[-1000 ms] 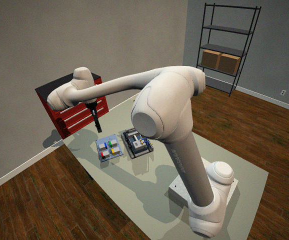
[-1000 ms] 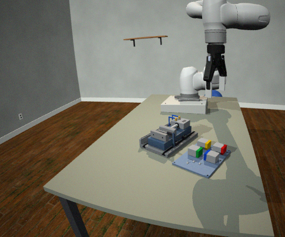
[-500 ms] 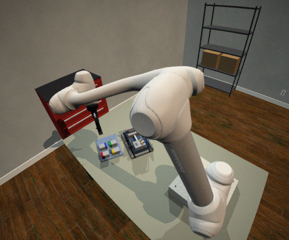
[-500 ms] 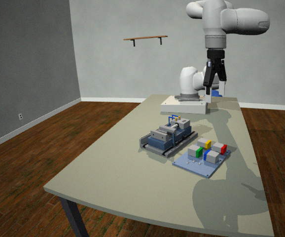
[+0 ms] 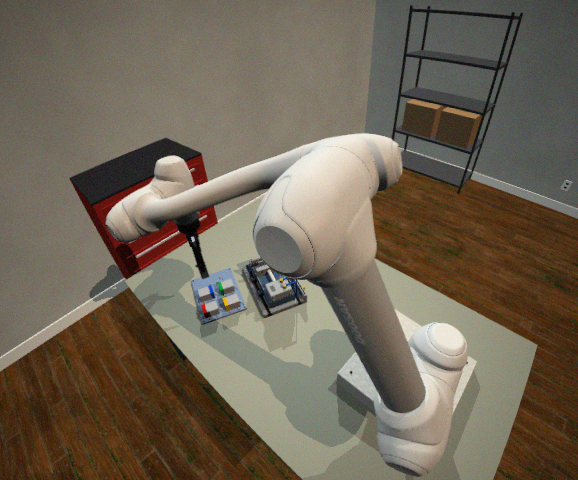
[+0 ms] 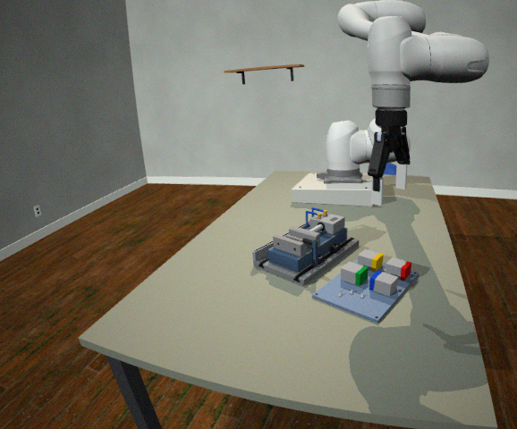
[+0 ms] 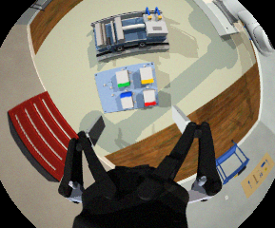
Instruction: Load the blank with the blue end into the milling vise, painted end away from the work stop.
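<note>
The blank with the blue end (image 5: 205, 293) (image 6: 385, 283) (image 7: 127, 101) lies on the blue infeed plate (image 5: 217, 277) (image 6: 351, 305) (image 7: 101, 87), its blue end toward the vise side. My gripper (image 5: 204, 273) (image 6: 388, 182) (image 7: 136, 116) is open and empty, high above the table, its fingers spread wide. The vise's fixed jaw (image 6: 289, 245) is the end block without hoses. The moving jaw (image 6: 304, 234) (image 7: 119, 29) stands close by it, with no blank visible between. A blue upright (image 6: 315, 251) stands at the jaws' plate-side end; the rod and low bars are not clear.
The green-ended blank (image 6: 351, 273) (image 7: 123, 77), yellow-ended blank (image 6: 368, 259) (image 7: 147, 74) and red-ended blank (image 6: 396, 266) (image 7: 149, 96) lie on the plate, near the blue one. Small pegs stand on the plate. Blue hoses (image 6: 313, 212) rise above the vise's other end. A red cabinet (image 5: 155, 237) stands beyond the table.
</note>
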Controlling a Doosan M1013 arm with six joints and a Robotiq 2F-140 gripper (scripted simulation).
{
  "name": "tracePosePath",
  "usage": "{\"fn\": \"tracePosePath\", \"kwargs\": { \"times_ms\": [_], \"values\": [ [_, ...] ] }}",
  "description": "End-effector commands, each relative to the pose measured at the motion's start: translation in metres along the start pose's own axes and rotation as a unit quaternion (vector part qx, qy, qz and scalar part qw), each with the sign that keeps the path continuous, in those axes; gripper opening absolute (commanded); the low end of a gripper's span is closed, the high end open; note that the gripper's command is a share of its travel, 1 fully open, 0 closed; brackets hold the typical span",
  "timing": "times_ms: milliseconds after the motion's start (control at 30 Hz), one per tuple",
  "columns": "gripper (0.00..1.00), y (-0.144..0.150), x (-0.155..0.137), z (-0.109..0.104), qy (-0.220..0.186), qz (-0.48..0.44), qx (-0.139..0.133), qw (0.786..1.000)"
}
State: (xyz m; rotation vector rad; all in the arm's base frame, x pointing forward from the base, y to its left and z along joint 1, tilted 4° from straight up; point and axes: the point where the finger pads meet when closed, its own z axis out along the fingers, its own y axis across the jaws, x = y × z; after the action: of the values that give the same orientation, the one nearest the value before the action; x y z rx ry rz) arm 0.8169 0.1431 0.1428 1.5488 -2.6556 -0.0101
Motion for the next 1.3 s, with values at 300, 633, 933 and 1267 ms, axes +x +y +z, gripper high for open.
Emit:
{"fn": "tracePosePath", "kwargs": {
  "times_ms": [300,633,933,1267],
  "values": [
    [1.0,0.0,0.001,0.042,0.0,0.0,0.0,1.0],
    [1.0,0.0,0.001,0.045,0.0,0.0,0.0,1.0],
    [1.0,0.0,0.001,0.048,0.0,0.0,0.0,1.0],
    [1.0,0.0,0.001,0.043,0.0,0.0,0.0,1.0]
  ]
}}
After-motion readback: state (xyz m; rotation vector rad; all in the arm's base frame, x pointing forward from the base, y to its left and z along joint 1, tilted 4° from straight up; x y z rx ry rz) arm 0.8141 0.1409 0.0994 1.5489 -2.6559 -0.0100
